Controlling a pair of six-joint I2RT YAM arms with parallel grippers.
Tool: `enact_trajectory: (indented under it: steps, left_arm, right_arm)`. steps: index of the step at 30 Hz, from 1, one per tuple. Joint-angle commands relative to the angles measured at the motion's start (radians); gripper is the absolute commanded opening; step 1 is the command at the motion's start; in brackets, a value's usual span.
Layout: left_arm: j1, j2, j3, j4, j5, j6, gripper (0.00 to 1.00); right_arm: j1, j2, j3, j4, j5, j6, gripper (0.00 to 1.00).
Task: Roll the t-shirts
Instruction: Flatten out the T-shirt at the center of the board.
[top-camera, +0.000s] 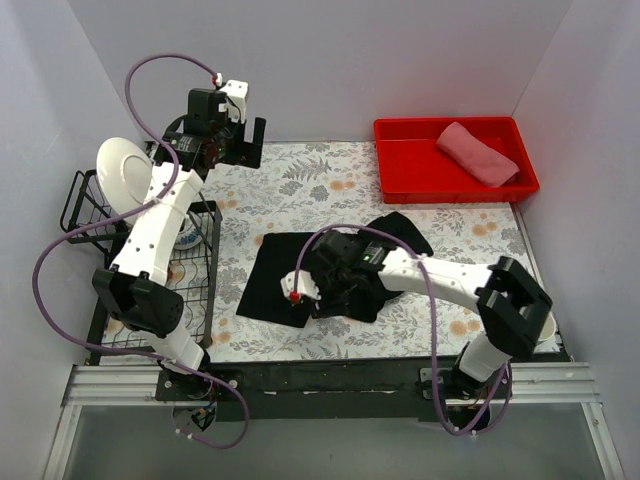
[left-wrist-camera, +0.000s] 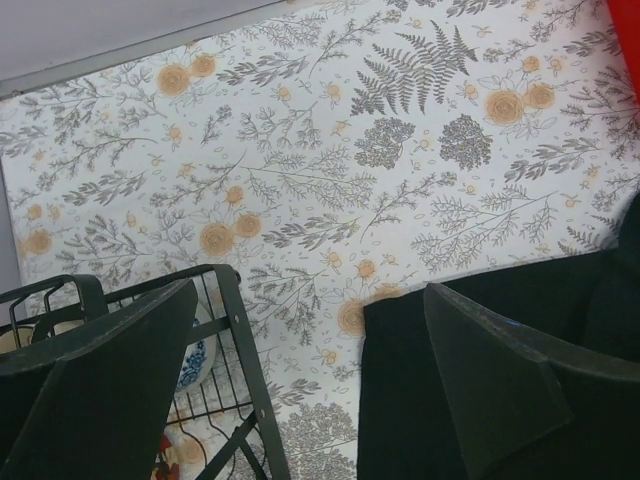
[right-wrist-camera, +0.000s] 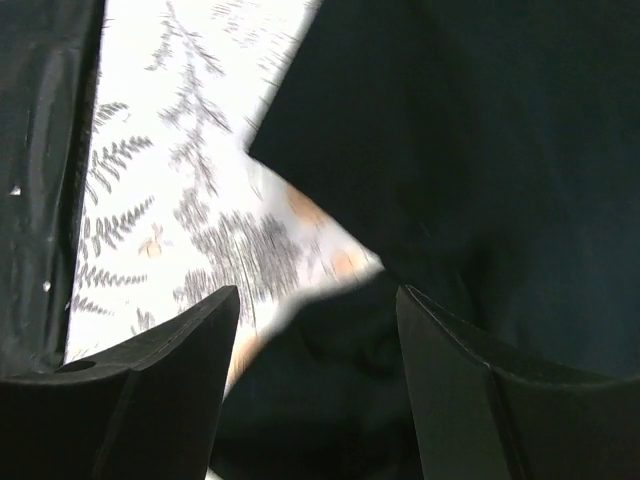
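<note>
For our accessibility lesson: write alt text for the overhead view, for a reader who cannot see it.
A black t-shirt lies partly bunched mid-table on a floral cover, the right gripper low over it. The left gripper hangs at the back left near a dish rack; a bundled pink t-shirt lies in a red bin.

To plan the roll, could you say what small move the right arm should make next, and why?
Probably lower the right pincer and close on the edge of the black shirt: its jaws stand open over that cloth, holding nothing.
</note>
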Motion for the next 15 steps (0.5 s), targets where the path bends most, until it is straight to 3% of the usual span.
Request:
enact_trajectory:
  steps: [1, 4, 11, 13, 14, 15]
  left_arm:
    - [0.053, -0.013, 0.001, -0.025, 0.07, -0.046, 0.98]
    - [0.099, -0.022, -0.033, -0.036, 0.143, -0.063, 0.98]
    - [0.12, -0.075, -0.094, -0.047, 0.152, -0.049, 0.98]
    - [0.122, -0.096, -0.118, -0.047, 0.154, -0.043, 0.98]
    - [0.122, -0.101, -0.126, -0.05, 0.154, -0.041, 0.98]
    - [0.123, -0.107, -0.135, -0.049, 0.157, -0.041, 0.98]
  right_arm:
    - [0.086, 0.117, 0.059, 0.054, -0.035, -0.157, 0.72]
    - [0.109, 0.185, 0.088, 0.062, -0.057, -0.179, 0.73]
    - [0.146, 0.335, 0.154, 0.103, -0.051, -0.162, 0.71]
    - [0.149, 0.366, 0.188, 0.105, -0.017, -0.154, 0.62]
    - [0.149, 0.395, 0.202, 0.1, 0.0, -0.153, 0.47]
    - [0.149, 0.406, 0.214, 0.091, 0.018, -0.159, 0.39]
